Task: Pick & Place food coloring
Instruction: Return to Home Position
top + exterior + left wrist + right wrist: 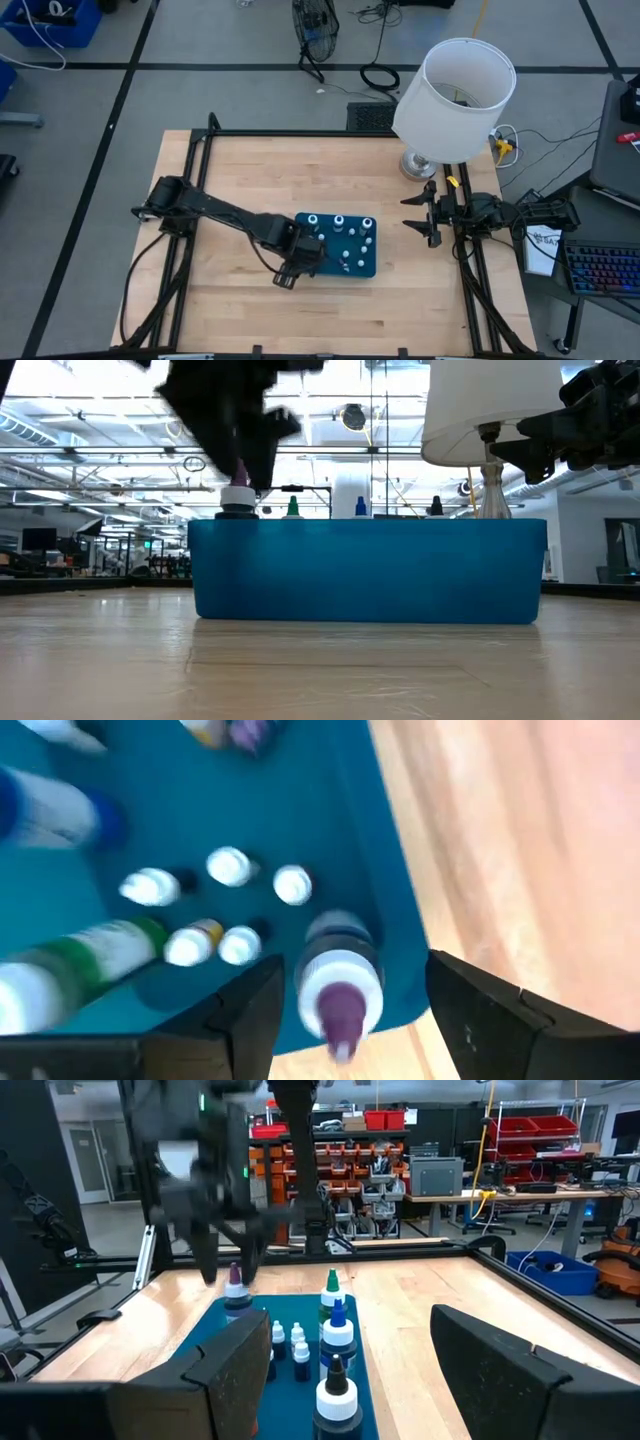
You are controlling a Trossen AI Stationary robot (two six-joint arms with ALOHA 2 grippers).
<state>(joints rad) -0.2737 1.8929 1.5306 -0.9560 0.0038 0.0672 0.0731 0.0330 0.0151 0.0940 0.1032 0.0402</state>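
Blue bin (370,572) holds the food coloring bottles (339,221); left gripper (355,978), spread wide, hangs over the purple-tipped bottle (340,995), so lift straight up before swinging home; right gripper (428,216) waits spread, well apart

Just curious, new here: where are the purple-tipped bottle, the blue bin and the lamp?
purple-tipped bottle (340,982): left wrist view, its white cap.
blue bin (370,570): low view, front wall.
lamp (440,115): high view, shade's outer side.

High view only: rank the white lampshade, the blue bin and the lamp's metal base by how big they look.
Largest: white lampshade, though it sits nearer the camera, which inflates it.
Then: blue bin.
Smallest: lamp's metal base, partly hidden under the shade.
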